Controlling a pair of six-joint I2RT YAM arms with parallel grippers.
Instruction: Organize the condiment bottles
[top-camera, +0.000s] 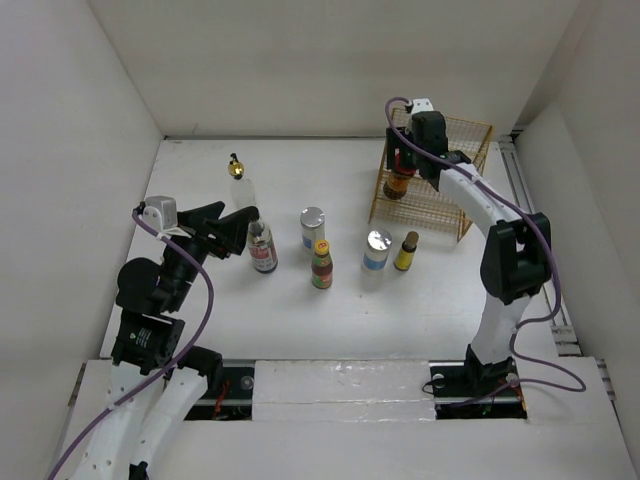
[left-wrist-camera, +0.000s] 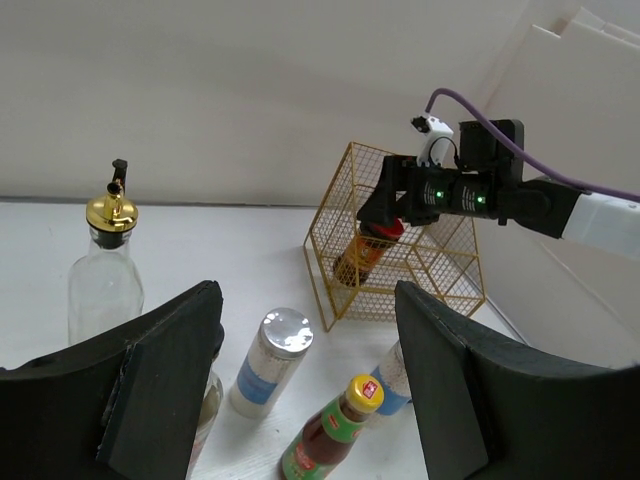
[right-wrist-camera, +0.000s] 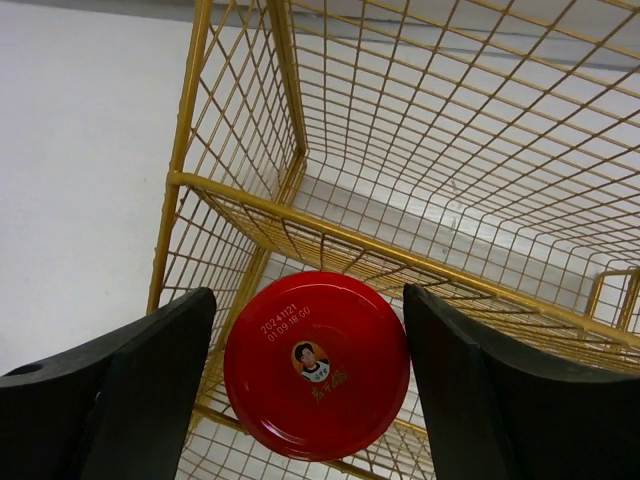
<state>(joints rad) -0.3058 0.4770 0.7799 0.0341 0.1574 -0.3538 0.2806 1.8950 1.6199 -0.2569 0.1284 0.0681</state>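
My right pincer (right-wrist-camera: 310, 325) straddles the red-capped jar (right-wrist-camera: 316, 365) at the gold rack's (right-wrist-camera: 240, 190) left end; whether it's clenched, I cannot tell. The jar stands upright. My left pincer (left-wrist-camera: 310, 335) is released and empty.

Wire rack (right-wrist-camera: 330, 232): thin metal wire with a gold finish, lightly shiny
Red cap (right-wrist-camera: 316, 362): smooth, glossy, plastic by the look, with small print on top
Clear bottle (left-wrist-camera: 100, 290): transparent glass-like body, polished gold metal top
Silver-lidded can (left-wrist-camera: 265, 365): bright mirror-like metal lid, matt paper-like blue and white label
Yellow-capped bottle (left-wrist-camera: 330, 435): glossy body, smooth yellow plastic-looking cap, printed label
Right gripper fingers (right-wrist-camera: 120, 400): matt black, plastic-looking, slightly grainy
Table (top-camera: 300, 320): white, matt, smooth
Cable (left-wrist-camera: 600, 188): purple, smooth sheath with a soft sheen
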